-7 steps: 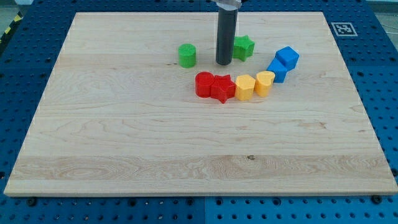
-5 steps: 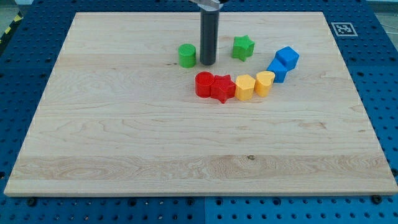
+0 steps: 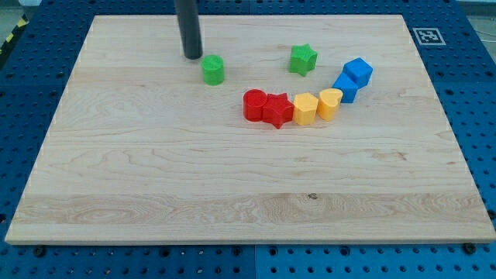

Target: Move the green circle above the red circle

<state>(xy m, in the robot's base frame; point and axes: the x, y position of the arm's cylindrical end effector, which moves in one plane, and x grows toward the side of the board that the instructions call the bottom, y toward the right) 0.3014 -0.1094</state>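
The green circle (image 3: 212, 70) is a short green cylinder on the wooden board, up and to the left of the red circle (image 3: 254, 105). The red circle sits at the left end of a curved row of blocks. My tip (image 3: 192, 56) is just up and to the left of the green circle, with a small gap between them.
A red star (image 3: 277, 109) touches the red circle's right side, followed by two yellow blocks (image 3: 305, 108) (image 3: 330, 102) and two blue blocks (image 3: 346, 87) (image 3: 358, 71). A green star (image 3: 304, 58) lies toward the view's top right. The board's top edge (image 3: 248, 15) is close above my tip.
My tip has moved left, from right of the green circle to its upper left. The green circle has shifted a little to the left.
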